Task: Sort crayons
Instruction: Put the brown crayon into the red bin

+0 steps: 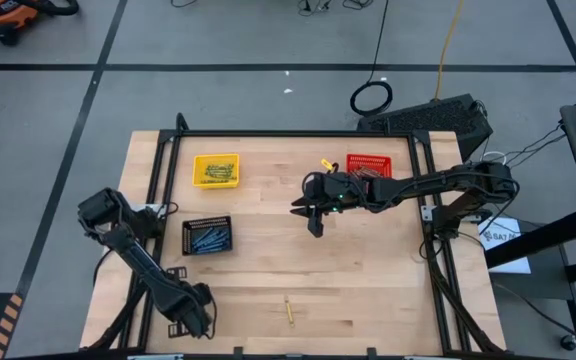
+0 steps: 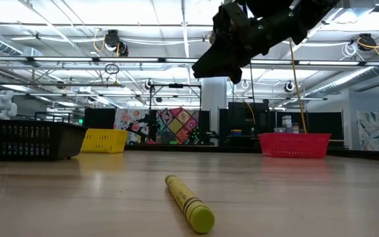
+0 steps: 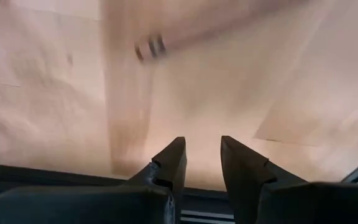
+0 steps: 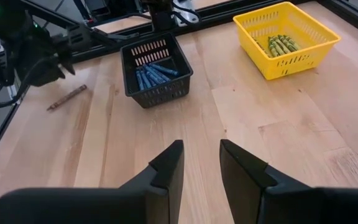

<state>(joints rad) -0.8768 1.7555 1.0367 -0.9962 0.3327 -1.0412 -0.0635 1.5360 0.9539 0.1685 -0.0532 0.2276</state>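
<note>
Overhead, the right claw (image 1: 315,222) hung above the middle of the wooden surface (image 1: 368,290), raised well clear of it, with the red basket (image 1: 369,165) just behind its arm. Its fingers (image 4: 166,168) stood a little apart with nothing between them, released and empty.

Measured from the black basket (image 1: 207,236): the yellow basket (image 1: 216,169) sat beyond it toward the far edge, the red basket lay well off to the right near the far right corner, and the right claw hovered to the right, between the black and red ones. Blue crayons (image 4: 152,74) lay in a heap inside the black basket, and yellow-green crayons (image 4: 281,45) inside the yellow basket. What the red basket held could not be told.

One yellow crayon (image 1: 289,311) lay loose on the surface, near the front edge and to the right of the black basket, touching nothing. A brown-red crayon (image 4: 67,98) lay loose on the bare wood just beside the black basket, near the left claw.

The left claw (image 1: 201,318) was moving near the front edge, on the near side of the black basket, its fingers (image 3: 169,163) slightly parted and empty.
</note>
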